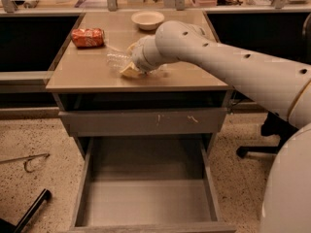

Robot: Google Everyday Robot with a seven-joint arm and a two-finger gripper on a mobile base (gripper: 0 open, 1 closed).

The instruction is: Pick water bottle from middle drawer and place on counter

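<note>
The water bottle [115,60] is clear and lies on its side low over the tan counter [82,74], left of centre. My gripper [129,70] is at the bottle's right end, at the tip of the white arm [218,64] that reaches in from the right, and is opening at the bottle. I cannot tell whether the bottle touches the counter. The middle drawer [146,198] is pulled open below and its grey floor is bare.
A crushed orange-red can [88,37] lies at the counter's back left. A white bowl [147,19] stands at the back centre. A grey drawer front with white scuffs [146,122] is shut above the open drawer. A chair base [260,149] stands at the right. A black bar [29,212] lies on the floor at the left.
</note>
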